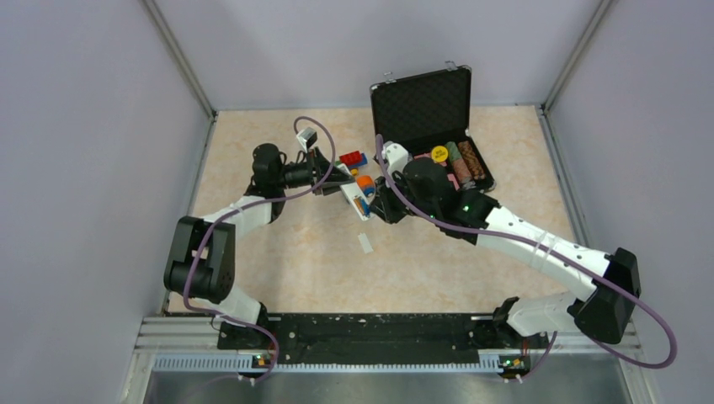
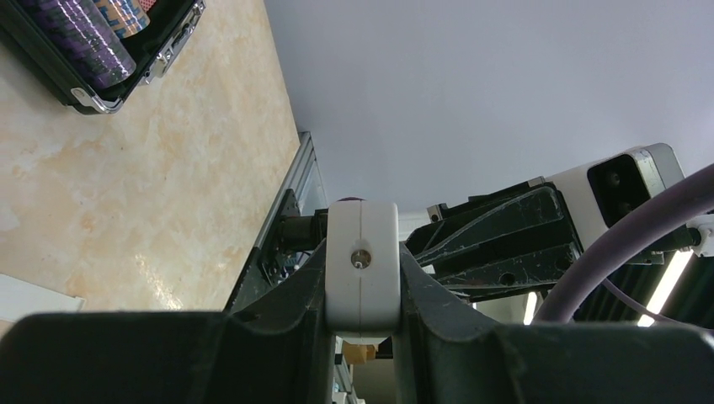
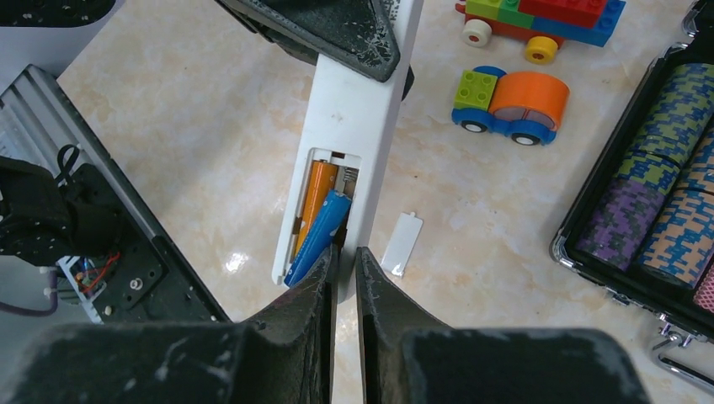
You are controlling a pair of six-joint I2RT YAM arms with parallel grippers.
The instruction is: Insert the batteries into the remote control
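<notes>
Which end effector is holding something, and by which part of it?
Left end effector clamps the remote control at the end opposite its battery bay; right end effector: cannot tell.

Bright, even overhead light fills the cell, leaving only soft shadows on the tabletop [image 1: 438,261]. Glare dots its polish at 8 o'clock in the right wrist view. At 6 o'clock in their own views, the left gripper [image 2: 362,290] and right gripper [image 3: 344,252] loom dark and blurred. A lamp strip [image 2: 676,282] burns out at 4 o'clock.
</notes>
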